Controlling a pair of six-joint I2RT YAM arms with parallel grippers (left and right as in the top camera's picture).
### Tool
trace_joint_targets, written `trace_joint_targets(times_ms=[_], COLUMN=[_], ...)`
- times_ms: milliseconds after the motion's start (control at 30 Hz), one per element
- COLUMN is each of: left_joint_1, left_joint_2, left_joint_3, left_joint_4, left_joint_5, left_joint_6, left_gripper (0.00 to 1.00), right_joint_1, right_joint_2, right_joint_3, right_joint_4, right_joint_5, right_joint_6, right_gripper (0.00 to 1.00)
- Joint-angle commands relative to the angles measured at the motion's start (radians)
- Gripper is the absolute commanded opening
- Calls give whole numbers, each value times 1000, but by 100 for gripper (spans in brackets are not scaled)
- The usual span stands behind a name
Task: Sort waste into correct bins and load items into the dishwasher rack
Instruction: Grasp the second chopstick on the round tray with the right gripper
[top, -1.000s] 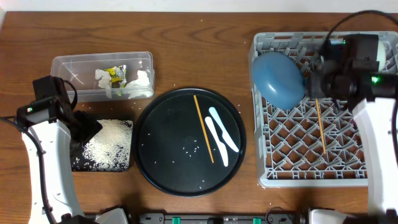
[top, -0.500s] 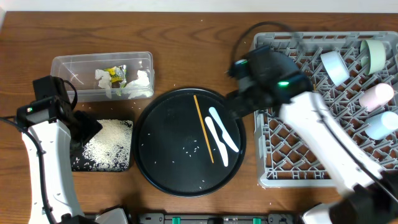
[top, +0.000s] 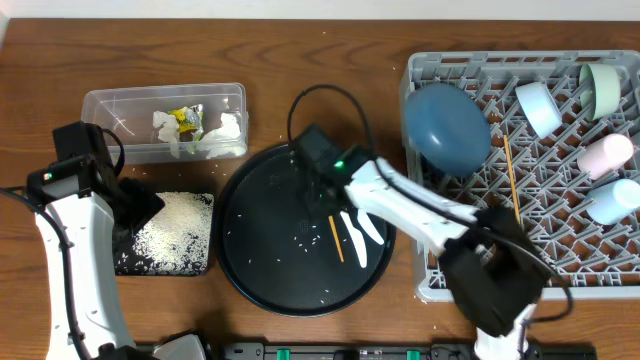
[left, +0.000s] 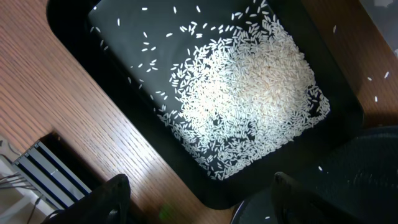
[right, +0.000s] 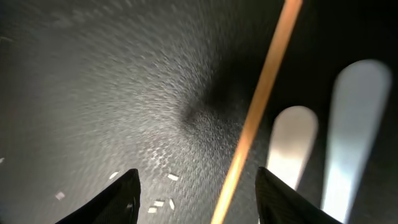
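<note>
Chopstick (right: 261, 93) between parted fingers of right hand (right: 196, 171), clear only from wrist; left hand (left: 199, 180) apart over rice (left: 261, 81)

No text, label, brand, number or sign can be read in any view. The crinkled yellow-green snack wrapper (top: 185, 121) in the clear tub (top: 110, 100) shows some darker patches, but they are too small and creased to make out as letters.
</note>
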Motion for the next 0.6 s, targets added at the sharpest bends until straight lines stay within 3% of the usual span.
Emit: trace_joint_targets(times_ms=[0, 233, 300, 367, 400, 567], left_joint_1=[6, 6, 6, 6, 6, 6], left_joint_2=[4, 4, 4, 4, 4, 4], left_joint_3=[-3, -3, -3, -3, -3, -3], left_joint_4=[-3, -2, -2, -2, -2, -2], left_joint_5=[-2, -2, -2, -2, -2, -2], left_joint_6=[-5, -5, -5, -5, -5, -5], left_gripper=[73, 73, 73, 73, 74, 73], right_joint_1=[15, 16, 16, 17, 19, 33], right_joint_2=[50, 90, 91, 91, 91, 91], right_joint_3=[-8, -8, -8, -8, -8, -8], right_joint_4=[3, 6, 6, 6, 6, 0], right_joint_5=[77, 76, 76, 75, 75, 76], right_joint_6=[75, 75, 75, 76, 76, 79], right_gripper=[55, 55, 47, 27, 22, 7])
